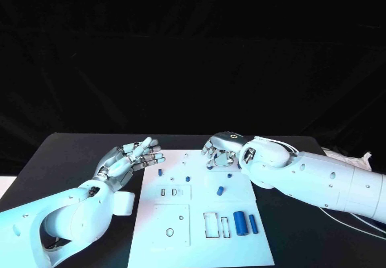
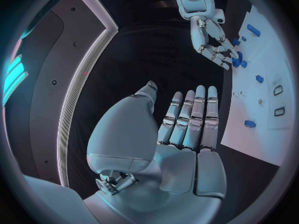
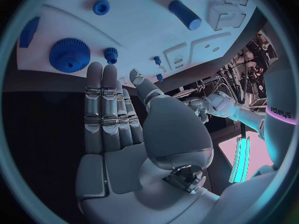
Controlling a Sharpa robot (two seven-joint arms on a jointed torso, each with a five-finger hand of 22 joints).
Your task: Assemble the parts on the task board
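The white task board (image 1: 201,240) lies in the middle of the black table. A thick blue cylinder (image 1: 240,223) and a thin blue rod (image 1: 253,224) lie near its right edge, and a short blue piece (image 1: 220,191) lies further back. My right hand (image 1: 221,151) hovers over the board's far edge, fingers apart and holding nothing. Beyond its fingertips (image 3: 102,72) sit a large blue gear (image 3: 67,55) and a small blue gear (image 3: 111,55). My left hand (image 1: 133,157) floats open just left of the board, fingers straight (image 2: 193,117), nothing in it.
Small blue pegs (image 1: 160,173) (image 1: 187,179) (image 1: 229,175) stand on the board's far half. Rectangular slots (image 1: 211,224) and an oval hole (image 1: 169,231) sit on the near half. Bare black table (image 1: 72,162) lies on both sides of the board.
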